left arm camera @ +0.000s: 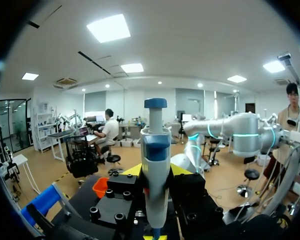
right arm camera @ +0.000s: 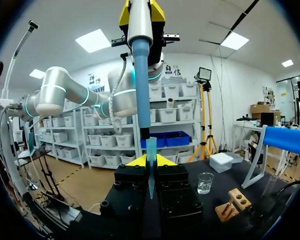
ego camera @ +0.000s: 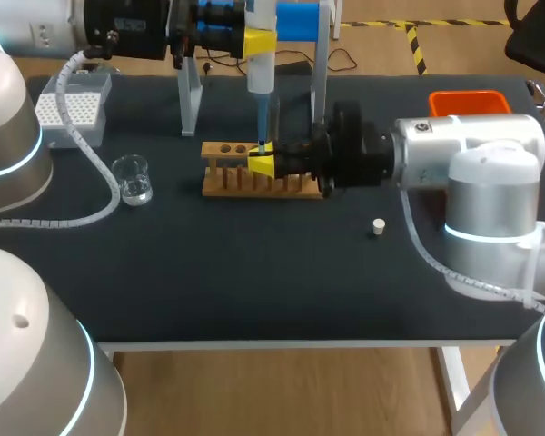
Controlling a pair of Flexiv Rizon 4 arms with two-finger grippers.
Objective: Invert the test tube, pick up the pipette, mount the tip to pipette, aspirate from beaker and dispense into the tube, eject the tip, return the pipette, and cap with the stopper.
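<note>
The right gripper [ego camera: 262, 160] is closed on the pipette tip [right arm camera: 151, 155] and holds it upright over the wooden rack [ego camera: 291, 184]. The left gripper [ego camera: 259, 41] clamps the pipette [ego camera: 260, 71] from both sides. Its blue shaft points straight down and ends right at the tip's open top. The beaker [ego camera: 132, 179] stands to the left. The stopper [ego camera: 379, 226] lies nearer, on the right.

Dark matte tabletop [ego camera: 254, 291] w/ white front edge, white leg [ego camera: 456, 386] at rt corner, even light
</note>
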